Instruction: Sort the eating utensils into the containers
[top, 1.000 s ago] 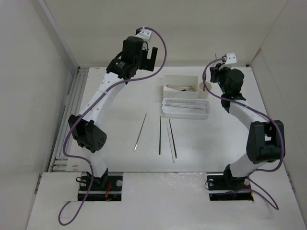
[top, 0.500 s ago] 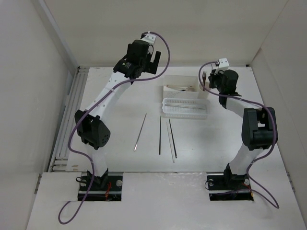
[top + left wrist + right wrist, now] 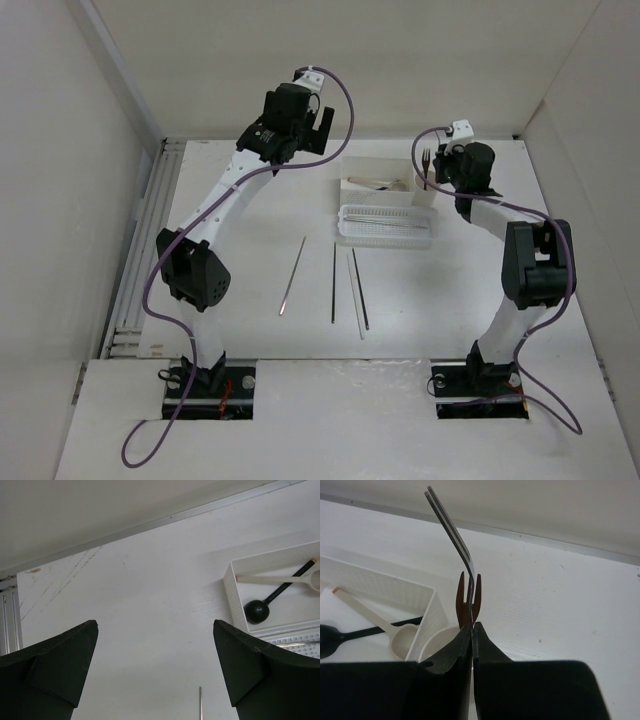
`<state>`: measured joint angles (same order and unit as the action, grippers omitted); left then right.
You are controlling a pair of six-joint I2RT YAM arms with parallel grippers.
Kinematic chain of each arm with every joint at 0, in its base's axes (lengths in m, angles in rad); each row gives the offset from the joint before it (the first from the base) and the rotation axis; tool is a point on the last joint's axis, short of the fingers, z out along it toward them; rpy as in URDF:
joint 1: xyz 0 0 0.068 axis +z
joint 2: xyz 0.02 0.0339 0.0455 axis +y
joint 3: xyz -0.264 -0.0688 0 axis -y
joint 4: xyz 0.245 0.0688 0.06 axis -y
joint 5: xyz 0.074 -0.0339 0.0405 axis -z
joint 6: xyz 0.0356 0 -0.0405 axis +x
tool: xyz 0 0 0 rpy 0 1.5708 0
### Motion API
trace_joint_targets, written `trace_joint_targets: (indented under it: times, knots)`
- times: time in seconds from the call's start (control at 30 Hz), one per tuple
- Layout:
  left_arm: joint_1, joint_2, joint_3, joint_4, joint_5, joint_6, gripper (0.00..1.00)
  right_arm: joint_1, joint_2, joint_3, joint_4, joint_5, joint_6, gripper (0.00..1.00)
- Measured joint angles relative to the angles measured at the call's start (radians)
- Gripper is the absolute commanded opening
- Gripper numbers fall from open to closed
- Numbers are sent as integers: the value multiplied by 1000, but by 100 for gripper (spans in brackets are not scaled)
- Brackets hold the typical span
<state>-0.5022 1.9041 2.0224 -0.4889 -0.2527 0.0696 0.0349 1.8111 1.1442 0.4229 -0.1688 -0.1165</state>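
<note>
Right wrist, claw [image 3: 472,631] pinching slim curved fork [image 3: 454,534]

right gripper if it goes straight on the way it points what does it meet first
Most likely the brown fork standing in the cream cup, just past the right gripper, which is shut on a grey fork. Depth is unclear.
</note>
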Motion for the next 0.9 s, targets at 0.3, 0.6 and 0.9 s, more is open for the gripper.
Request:
trace_joint_targets:
  times: [0.3, 0.6, 0.9]
  knots:
    - [0, 0, 0, 2, -3, 5, 100, 0, 7, 9, -25, -12, -11, 48]
    - [0, 0, 0, 3, 3, 8, 100, 0, 7, 9, -35, -21, -11, 49]
    - [23, -33, -115, 16, 51, -77, 87, 11, -207, 0, -94, 27, -10, 69]
